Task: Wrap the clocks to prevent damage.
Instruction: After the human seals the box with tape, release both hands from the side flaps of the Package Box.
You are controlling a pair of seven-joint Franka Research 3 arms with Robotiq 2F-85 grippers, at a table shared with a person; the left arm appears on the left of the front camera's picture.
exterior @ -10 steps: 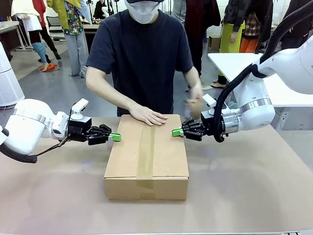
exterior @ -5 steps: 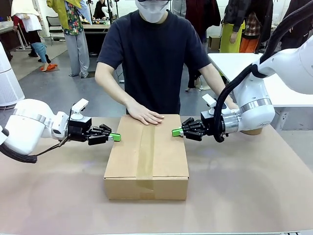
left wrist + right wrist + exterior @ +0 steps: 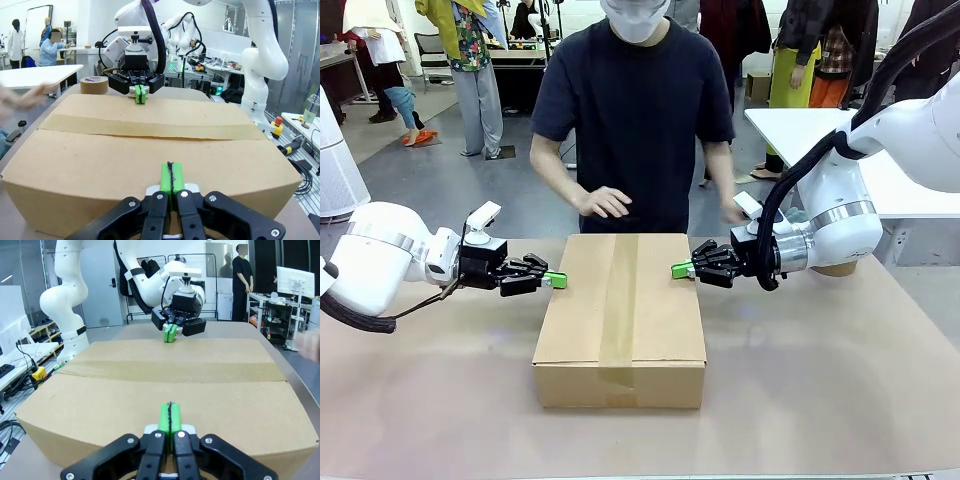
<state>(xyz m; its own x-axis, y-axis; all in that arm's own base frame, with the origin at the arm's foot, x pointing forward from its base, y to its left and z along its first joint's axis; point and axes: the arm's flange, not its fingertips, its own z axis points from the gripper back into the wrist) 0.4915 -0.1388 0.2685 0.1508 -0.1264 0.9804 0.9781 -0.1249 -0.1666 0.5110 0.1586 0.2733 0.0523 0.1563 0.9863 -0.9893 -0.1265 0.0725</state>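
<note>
A closed cardboard box with a strip of brown tape along its top seam lies in the middle of the table. The clocks are out of view. My left gripper is shut, its green tips at the box's left top edge. My right gripper is shut too, with its tips at the right top edge. In the left wrist view my left gripper points at the box, with the right gripper at the far side. The right wrist view shows my right gripper against the box.
A person stands at the far side, with one hand raised above the box's far edge and the other hand near my right arm. A roll of brown tape sits on the table beyond the box, by the right arm.
The person's hand has lifted off the box top, and the other hand is still near my right arm. Both arms and the box have stayed still.
</note>
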